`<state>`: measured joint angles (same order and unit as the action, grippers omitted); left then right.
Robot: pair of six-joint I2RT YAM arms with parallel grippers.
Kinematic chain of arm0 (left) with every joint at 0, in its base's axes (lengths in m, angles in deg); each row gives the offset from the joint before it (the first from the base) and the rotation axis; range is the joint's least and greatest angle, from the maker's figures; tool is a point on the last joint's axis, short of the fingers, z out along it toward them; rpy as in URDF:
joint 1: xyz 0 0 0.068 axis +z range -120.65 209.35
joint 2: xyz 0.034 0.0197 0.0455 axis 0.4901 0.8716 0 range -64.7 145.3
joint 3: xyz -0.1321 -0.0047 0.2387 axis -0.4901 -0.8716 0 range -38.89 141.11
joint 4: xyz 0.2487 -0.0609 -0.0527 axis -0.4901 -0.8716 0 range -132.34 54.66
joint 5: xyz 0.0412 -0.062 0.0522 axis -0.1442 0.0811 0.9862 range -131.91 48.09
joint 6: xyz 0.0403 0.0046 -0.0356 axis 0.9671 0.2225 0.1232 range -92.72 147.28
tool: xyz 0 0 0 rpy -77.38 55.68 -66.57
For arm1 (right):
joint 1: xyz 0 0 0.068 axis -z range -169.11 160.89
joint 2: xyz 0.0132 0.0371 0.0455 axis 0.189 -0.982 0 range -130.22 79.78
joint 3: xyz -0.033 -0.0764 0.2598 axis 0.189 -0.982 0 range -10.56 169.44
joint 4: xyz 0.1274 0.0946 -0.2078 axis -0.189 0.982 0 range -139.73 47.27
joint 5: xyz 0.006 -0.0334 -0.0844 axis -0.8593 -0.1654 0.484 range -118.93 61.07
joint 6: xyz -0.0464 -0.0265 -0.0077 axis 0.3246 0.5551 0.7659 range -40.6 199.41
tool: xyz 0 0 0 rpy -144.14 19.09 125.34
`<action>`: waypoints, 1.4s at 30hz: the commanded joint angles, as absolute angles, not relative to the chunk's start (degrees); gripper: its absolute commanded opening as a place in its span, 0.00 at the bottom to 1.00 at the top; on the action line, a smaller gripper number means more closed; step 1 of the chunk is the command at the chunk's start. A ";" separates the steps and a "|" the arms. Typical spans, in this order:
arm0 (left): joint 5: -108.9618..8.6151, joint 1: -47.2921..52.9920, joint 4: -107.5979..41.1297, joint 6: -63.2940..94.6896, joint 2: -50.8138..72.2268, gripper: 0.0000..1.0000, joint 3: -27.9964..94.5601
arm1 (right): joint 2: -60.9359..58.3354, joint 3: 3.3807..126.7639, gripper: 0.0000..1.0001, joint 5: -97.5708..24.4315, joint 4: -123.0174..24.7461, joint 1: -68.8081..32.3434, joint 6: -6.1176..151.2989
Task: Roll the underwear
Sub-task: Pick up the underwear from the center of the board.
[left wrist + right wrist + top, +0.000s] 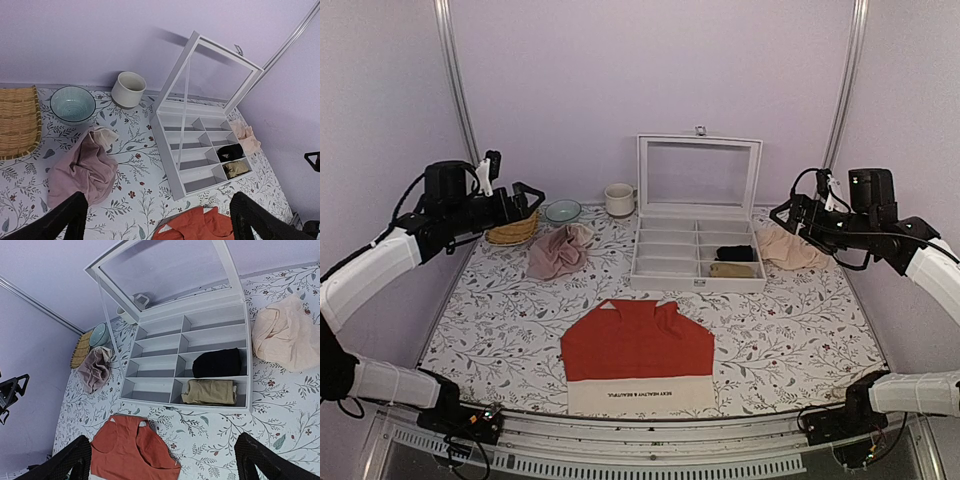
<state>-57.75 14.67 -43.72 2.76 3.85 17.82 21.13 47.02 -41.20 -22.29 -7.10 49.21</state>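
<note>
The red-orange underwear (638,345) lies flat at the near middle of the table, its cream waistband (640,396) toward the front edge and its sides folded inward. Its far part shows in the left wrist view (200,227) and the right wrist view (132,452). My left gripper (525,200) is open and empty, raised high at the far left above the basket. My right gripper (788,215) is open and empty, raised high at the far right above the beige cloth. Both are far from the underwear.
An open white divided box (698,250) stands behind the underwear, holding a black roll (735,253) and a tan roll (732,270). A dusty-pink cloth (558,252), wicker basket (512,232), teal bowl (562,211), cream mug (618,199) and pale beige cloth (790,247) sit around it.
</note>
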 commanded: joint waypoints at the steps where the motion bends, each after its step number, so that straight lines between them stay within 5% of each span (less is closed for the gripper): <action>1: -58.40 13.75 -43.15 1.85 2.19 0.99 17.62 | 22.80 46.96 1.00 -41.41 -22.46 -7.49 49.13; 16: -60.40 13.00 -49.89 -3.32 0.53 1.00 13.85 | 21.18 46.20 1.00 -47.22 -22.05 -7.79 50.48; 29: -61.65 5.74 -53.35 -18.90 -2.77 0.92 -4.00 | 14.70 42.96 0.97 -44.47 -22.40 -25.09 50.88; 42: -61.97 -1.52 -51.13 -22.41 12.76 0.67 -4.52 | 6.20 47.76 0.89 -41.57 -25.29 -34.48 51.65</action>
<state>-61.70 -0.54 -52.59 -20.88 10.15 -3.88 9.50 44.81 -43.91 -23.78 -31.78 50.52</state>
